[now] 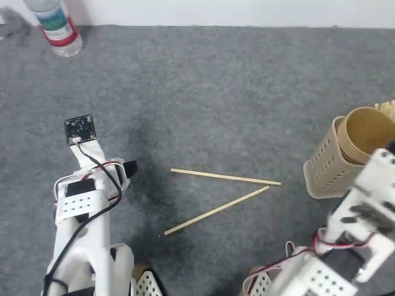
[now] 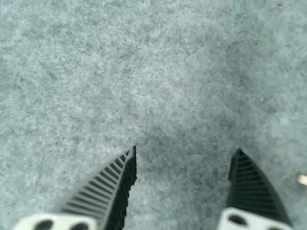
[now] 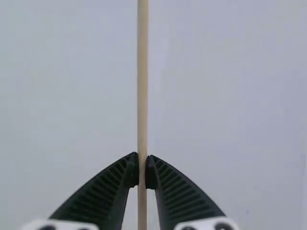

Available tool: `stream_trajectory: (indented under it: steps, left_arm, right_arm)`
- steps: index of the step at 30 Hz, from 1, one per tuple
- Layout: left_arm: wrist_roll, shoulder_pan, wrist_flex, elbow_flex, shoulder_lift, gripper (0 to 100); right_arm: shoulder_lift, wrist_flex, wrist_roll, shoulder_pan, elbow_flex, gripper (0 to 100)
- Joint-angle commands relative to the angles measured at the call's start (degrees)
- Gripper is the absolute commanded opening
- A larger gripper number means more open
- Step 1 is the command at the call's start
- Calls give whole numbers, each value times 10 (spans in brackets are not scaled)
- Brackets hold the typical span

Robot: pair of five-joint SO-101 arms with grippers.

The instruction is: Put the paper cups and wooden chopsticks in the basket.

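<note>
Two wooden chopsticks lie on the grey carpet, one (image 1: 225, 177) nearly level and one (image 1: 216, 211) slanting below it, their right ends close together. A beige slotted basket (image 1: 324, 169) stands at the right with stacked paper cups (image 1: 365, 132) in it. My left gripper (image 2: 185, 153) hangs open over bare carpet, left of the chopsticks (image 1: 123, 168). A chopstick end (image 2: 302, 179) peeks in at the edge of the left wrist view. My right gripper (image 3: 142, 165) is shut on a third chopstick (image 3: 142, 72), held against a pale wall. The right arm (image 1: 370, 197) stands beside the basket.
A plastic water bottle (image 1: 57, 24) with a red-edged label stands at the far left corner. Pale wooden ends (image 1: 387, 108) show at the right edge behind the cups. Open carpet (image 1: 216, 92) stretches across the middle and back.
</note>
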Motion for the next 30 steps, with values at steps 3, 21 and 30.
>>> stream_trajectory:
  steps: [3, 21, 30]
  left_arm:
    - [6, 0, -1, -4, -5, 297]
    - [6, 1, -2, -6, -5, 297]
    - [6, 1, -2, -6, -5, 297]
  right_arm:
    - [161, -28, -84, 60, -75, 8]
    - [310, -22, -84, 59, -150, 89]
    - [310, -7, -63, 59, -141, 234]
